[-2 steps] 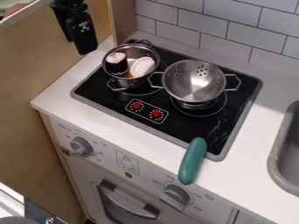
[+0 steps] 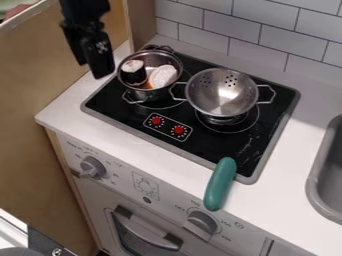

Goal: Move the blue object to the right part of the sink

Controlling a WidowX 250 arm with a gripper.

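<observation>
The blue-green toy [image 2: 220, 184] lies across stove [image 2: 230, 150] and counter [image 2: 280, 190], maybe propped by the stove's rim. The gripper [image 2: 100, 70] hangs near the pot [image 2: 150, 93], perhaps to leave room below. I see nothing in it; open or shut, I can't tell.

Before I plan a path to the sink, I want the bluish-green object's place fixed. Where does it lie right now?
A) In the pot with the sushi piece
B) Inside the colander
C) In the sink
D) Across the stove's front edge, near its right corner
D: the bluish-green object has its upper end on the front rim of the stove, by the right corner, and its lower end out past the counter's front edge.
</observation>
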